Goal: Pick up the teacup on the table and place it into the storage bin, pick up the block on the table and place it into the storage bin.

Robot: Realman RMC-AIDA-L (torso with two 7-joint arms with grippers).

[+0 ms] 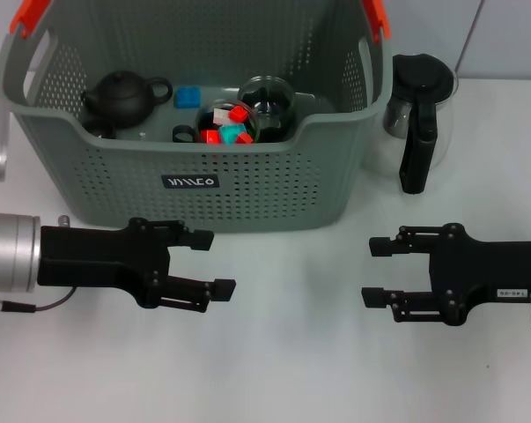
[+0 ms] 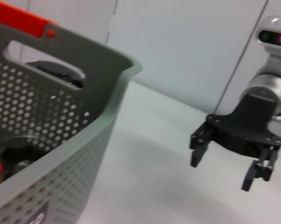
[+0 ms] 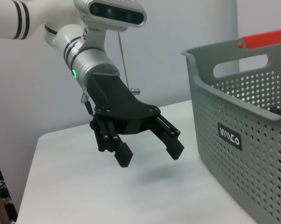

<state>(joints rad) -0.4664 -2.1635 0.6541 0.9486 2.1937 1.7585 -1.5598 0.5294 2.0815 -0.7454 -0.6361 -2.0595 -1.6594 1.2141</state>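
The storage bin (image 1: 247,189) stands at the back of the white tabletop (image 1: 283,352), holding a dark teapot (image 1: 120,95), a blue block (image 1: 188,96) and a glass cup (image 1: 228,123) filled with red and teal blocks. In front of it hover the left gripper (image 1: 214,262) and the right gripper (image 1: 372,271), facing each other, each with jaws apart and empty. A glass pitcher (image 1: 416,110) with a black handle stands just beside the bin's right end.

Grey perforated storage bin (image 1: 115,176) with orange handles holds a black teapot (image 1: 122,95).
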